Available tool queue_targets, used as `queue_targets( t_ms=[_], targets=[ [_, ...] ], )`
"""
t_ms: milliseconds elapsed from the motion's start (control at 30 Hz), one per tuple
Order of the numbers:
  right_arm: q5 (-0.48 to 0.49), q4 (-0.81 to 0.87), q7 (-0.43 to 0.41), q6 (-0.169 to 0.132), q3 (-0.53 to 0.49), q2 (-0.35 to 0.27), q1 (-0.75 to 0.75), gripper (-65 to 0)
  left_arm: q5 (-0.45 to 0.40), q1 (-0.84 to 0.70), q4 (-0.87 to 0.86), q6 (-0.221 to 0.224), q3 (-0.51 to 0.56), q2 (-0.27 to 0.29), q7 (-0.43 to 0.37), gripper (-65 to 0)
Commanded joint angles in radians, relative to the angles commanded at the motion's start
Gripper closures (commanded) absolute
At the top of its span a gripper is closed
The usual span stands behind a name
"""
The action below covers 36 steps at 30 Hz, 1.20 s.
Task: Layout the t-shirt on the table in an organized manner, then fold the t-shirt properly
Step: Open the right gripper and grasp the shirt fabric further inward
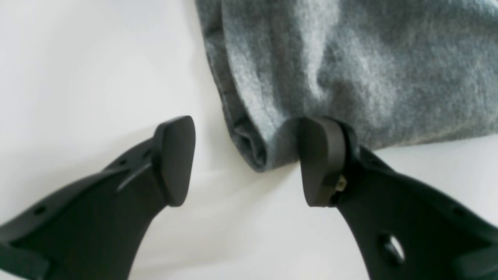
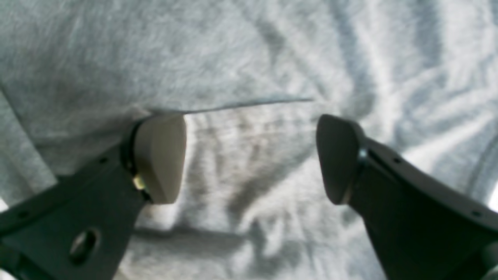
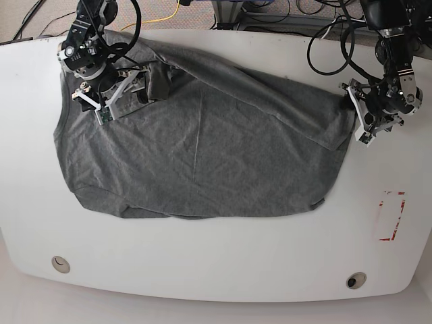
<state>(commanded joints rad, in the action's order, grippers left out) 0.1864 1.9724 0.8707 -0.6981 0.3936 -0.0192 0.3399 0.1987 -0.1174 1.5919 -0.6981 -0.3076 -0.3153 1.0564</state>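
Note:
The grey t-shirt (image 3: 202, 148) lies spread and wrinkled across the white table (image 3: 216, 256), its lower edge folded under near the front. In the base view my left gripper (image 3: 356, 116) is at the shirt's right edge. The left wrist view shows it open (image 1: 249, 161), with a hemmed corner of the t-shirt (image 1: 350, 66) between the fingers and touching the right fingertip (image 1: 323, 163). My right gripper (image 3: 101, 111) hovers at the shirt's far left corner. It stands open (image 2: 249, 155) just above the cloth (image 2: 249, 46), near a thin fabric edge (image 2: 249, 103), and holds nothing.
A red dashed rectangle mark (image 3: 391, 216) is on the table at the right front. Two round holes (image 3: 61, 263) (image 3: 356, 279) sit near the front edge. Cables (image 3: 324, 47) trail over the back edge behind both arms.

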Motion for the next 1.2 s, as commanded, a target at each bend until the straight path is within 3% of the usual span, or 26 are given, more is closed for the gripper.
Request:
queue_targets(
  t_ms=[200, 967, 1067, 1200],
  targets=[
    [0.000, 0.000, 0.000, 0.000, -0.068, 0.020, 0.012, -50.3, 0.000, 0.000, 0.000, 0.000, 0.000, 0.000, 0.000, -38.3],
    [-0.009, -0.097, -0.044, 0.000, -0.066, 0.040, 0.025, -48.5, 0.000, 0.000, 0.000, 0.000, 0.000, 0.000, 0.000, -38.3],
    [-0.009, -0.094, -0.044, 0.000, -0.066, 0.040, 0.026, -36.0, 0.000, 0.000, 0.000, 0.000, 0.000, 0.000, 0.000, -38.3],
    [-0.009, -0.091, -0.044, 0.000, -0.066, 0.040, 0.026, -10.8, 0.000, 0.000, 0.000, 0.000, 0.000, 0.000, 0.000, -38.3]
  ],
)
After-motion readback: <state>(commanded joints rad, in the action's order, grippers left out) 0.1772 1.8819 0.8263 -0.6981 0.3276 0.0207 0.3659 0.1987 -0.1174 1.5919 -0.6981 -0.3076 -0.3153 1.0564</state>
